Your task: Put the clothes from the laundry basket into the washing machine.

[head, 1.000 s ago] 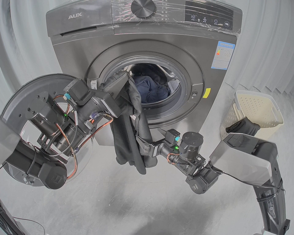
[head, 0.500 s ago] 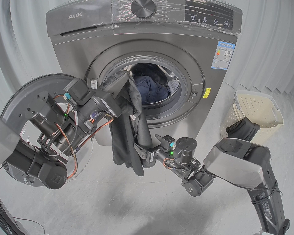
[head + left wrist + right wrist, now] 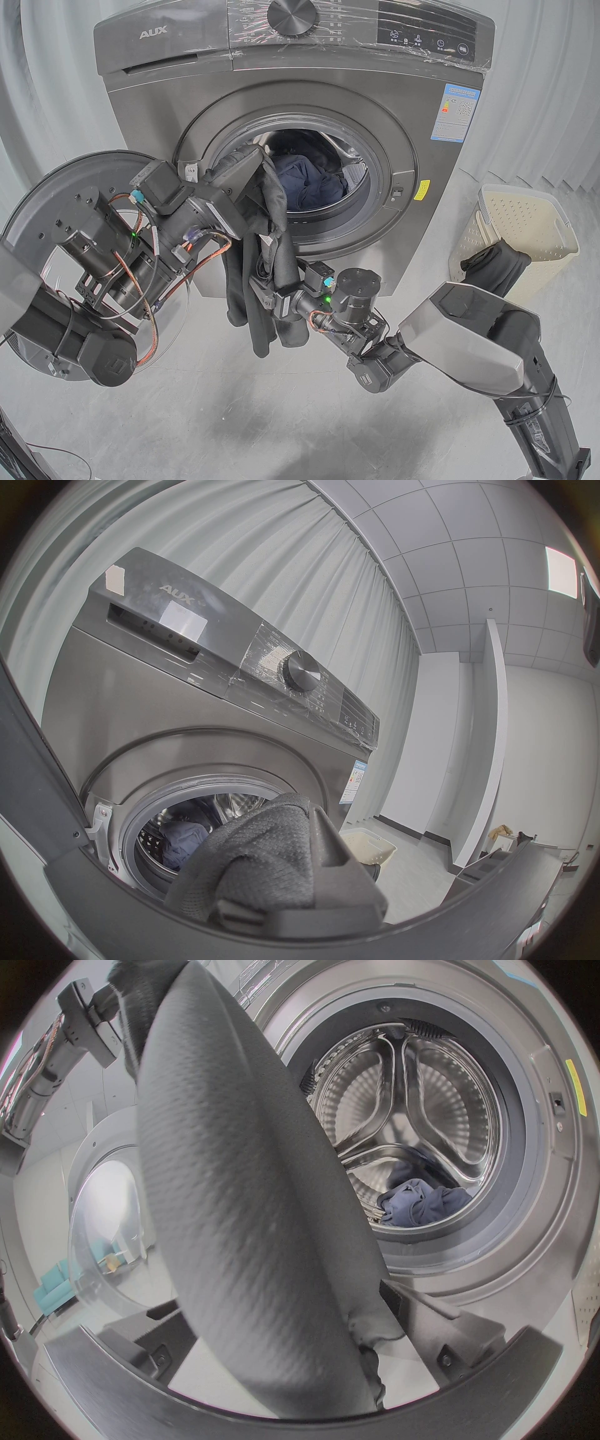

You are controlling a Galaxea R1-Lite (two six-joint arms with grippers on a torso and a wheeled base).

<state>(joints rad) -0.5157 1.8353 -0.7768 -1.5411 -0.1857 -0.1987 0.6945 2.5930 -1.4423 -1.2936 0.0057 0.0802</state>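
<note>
Blue garment (image 3: 309, 181) lay in drum (image 3: 294, 140). My left gripper (image 3: 253, 164) pinched dark garment (image 3: 281, 262) at mouth; right gripper (image 3: 261, 299) straddled it, spread. 1 piece (image 3: 497, 262) lay in basket (image 3: 531, 219).

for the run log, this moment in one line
left gripper shut on dark garment at washing machine mouth | right gripper open around hanging part

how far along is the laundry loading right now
Done: a blue garment lies in the drum. In hand: the left gripper holds a dark garment at the drum's mouth, the right gripper is open around its hanging part. Left: that garment goes in, then the dark cloth draped over the laundry basket rim.
</note>
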